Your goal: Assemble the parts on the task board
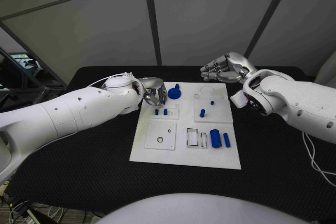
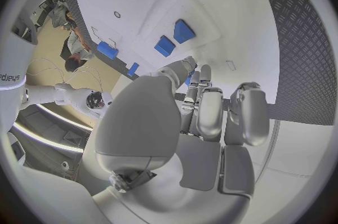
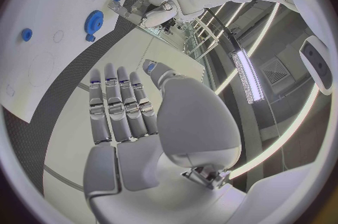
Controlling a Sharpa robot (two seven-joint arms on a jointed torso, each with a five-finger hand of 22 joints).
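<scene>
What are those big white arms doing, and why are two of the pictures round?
This is a robot with two white arms, and each arm ends in a silver hand. The square picture comes from a camera on its head, looking down at a black table. The round pictures come from little cameras on its wrists, sitting just behind each hand, so the hand looks huge. On the table lies a white task board with small blue parts, like a round blue disc and two blue cylinders lying side by side. The left hand is down at the board's far left corner; I can't tell if it holds anything. The right hand hangs past the board's far edge, fingers curled, holding nothing.
</scene>
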